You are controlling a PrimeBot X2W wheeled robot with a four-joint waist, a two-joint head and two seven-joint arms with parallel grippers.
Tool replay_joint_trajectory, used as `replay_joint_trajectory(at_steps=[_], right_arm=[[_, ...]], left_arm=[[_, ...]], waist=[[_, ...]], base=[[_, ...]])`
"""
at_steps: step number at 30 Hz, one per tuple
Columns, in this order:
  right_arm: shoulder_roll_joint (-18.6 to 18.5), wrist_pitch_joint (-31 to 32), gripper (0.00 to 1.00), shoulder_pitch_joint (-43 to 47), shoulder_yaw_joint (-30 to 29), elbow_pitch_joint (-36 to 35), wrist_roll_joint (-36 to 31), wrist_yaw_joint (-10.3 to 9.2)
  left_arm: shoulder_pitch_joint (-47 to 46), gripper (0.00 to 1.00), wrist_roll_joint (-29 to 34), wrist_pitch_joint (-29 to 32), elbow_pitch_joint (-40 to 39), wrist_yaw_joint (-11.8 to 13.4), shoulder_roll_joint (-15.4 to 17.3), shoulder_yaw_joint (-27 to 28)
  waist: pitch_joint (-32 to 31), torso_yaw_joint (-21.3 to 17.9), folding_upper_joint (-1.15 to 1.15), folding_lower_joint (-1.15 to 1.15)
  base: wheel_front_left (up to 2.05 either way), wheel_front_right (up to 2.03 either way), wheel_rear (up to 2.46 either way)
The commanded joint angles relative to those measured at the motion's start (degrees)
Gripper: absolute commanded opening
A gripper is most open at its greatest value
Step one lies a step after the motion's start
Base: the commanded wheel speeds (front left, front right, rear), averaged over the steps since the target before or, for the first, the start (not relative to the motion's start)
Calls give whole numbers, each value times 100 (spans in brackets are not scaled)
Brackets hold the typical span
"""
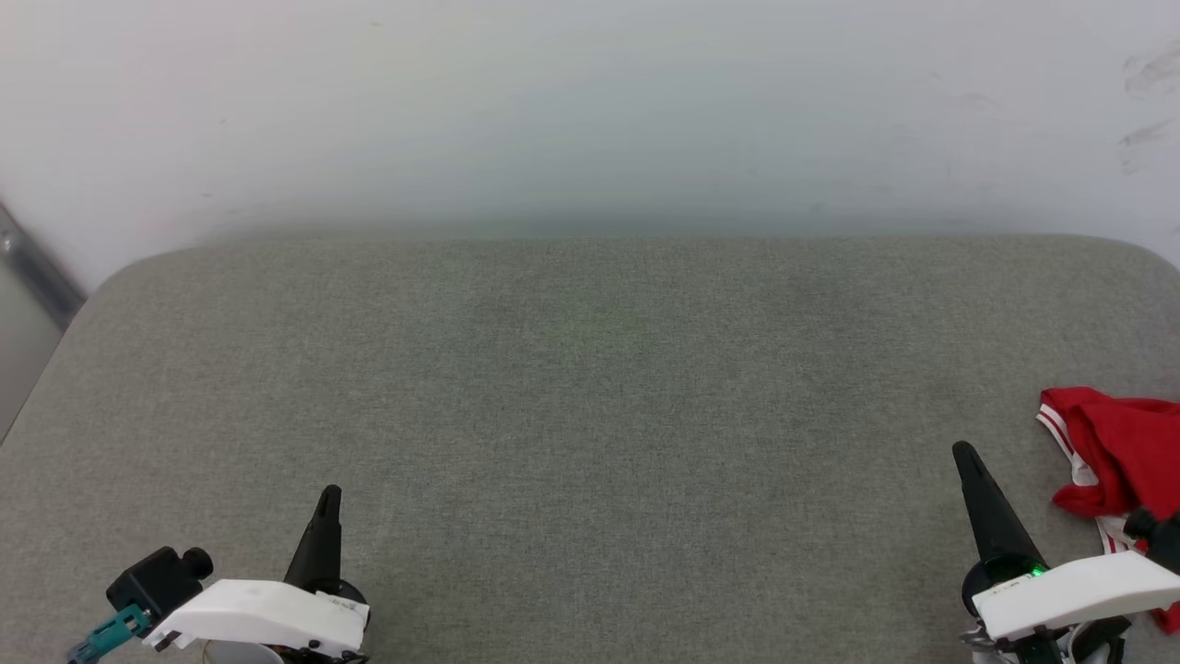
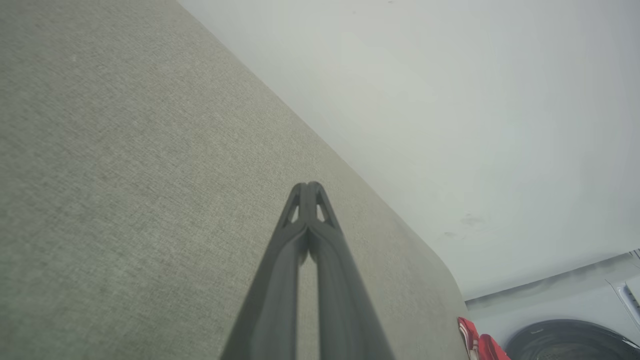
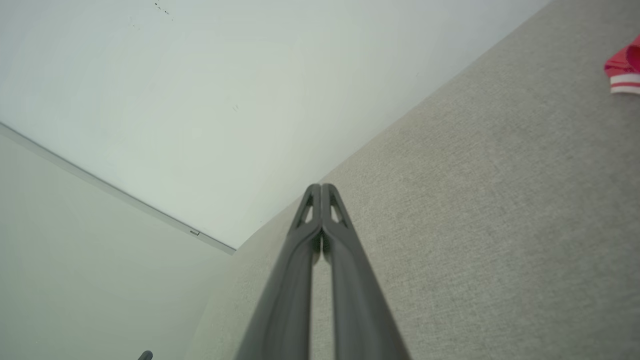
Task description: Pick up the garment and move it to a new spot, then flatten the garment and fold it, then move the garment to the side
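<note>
The garment (image 1: 1120, 456), red with white red-striped trim, lies crumpled at the right edge of the grey fabric surface (image 1: 590, 397), partly cut off by the head view's border. A bit of it shows as the garment (image 2: 475, 342) in the left wrist view and as the garment (image 3: 625, 70) in the right wrist view. My right gripper (image 1: 963, 452) is shut and empty, just left of the garment and apart from it; its tips meet in the right gripper (image 3: 320, 187). My left gripper (image 1: 329, 493) is shut and empty at the lower left, tips together in the left gripper (image 2: 308, 185).
A pale wall (image 1: 590, 111) rises behind the surface's rounded far edge. A grey strip (image 1: 37, 267) runs down at the far left. A dark round machine front (image 2: 570, 342) stands beyond the surface's right end.
</note>
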Motion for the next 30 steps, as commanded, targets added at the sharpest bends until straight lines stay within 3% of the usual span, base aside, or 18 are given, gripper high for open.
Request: replay_joint_trajectory(at_steps=[1, 30], right_arm=[[-43, 16, 0, -173, -16, 2, 222, 0], [-40, 68, 0, -440, -117, 482, 1979, 0]], left_arm=[[-180, 0, -180, 49, -25, -56, -14, 76], [-411, 0, -1685, 504, 259, -382, -251, 459]], waist=[[4, -5, 0, 0], [62, -76, 0, 0]], base=[[0, 0, 0], [0, 0, 0]])
